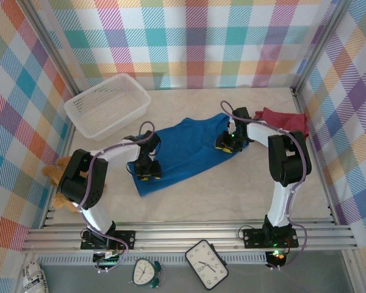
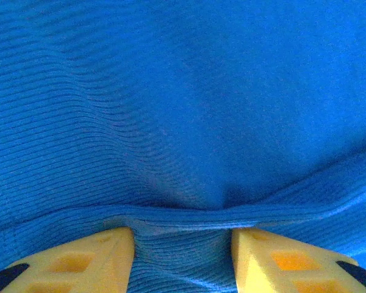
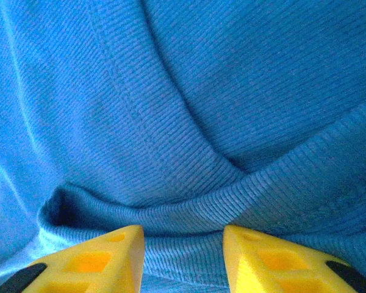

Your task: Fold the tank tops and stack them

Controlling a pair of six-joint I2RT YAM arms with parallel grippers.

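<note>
Currently: bright blue ribbed tank top (image 1: 183, 149) not yet pinched by left gripper (image 2: 183, 235) and right gripper (image 3: 183, 231); shallow holds may slip when lifted

Matt ribbed cloth: blue tank top (image 2: 183, 91); white mesh plastic: basket (image 1: 107, 102).

Odds and ends around the bench (image 1: 232, 189)
We find a white mesh basket (image 1: 107, 105) at the far left, a brown teddy bear (image 1: 50, 172) at the left edge, and a round clock (image 1: 145, 271) near a black clock (image 1: 206, 264) below the front rail.
</note>
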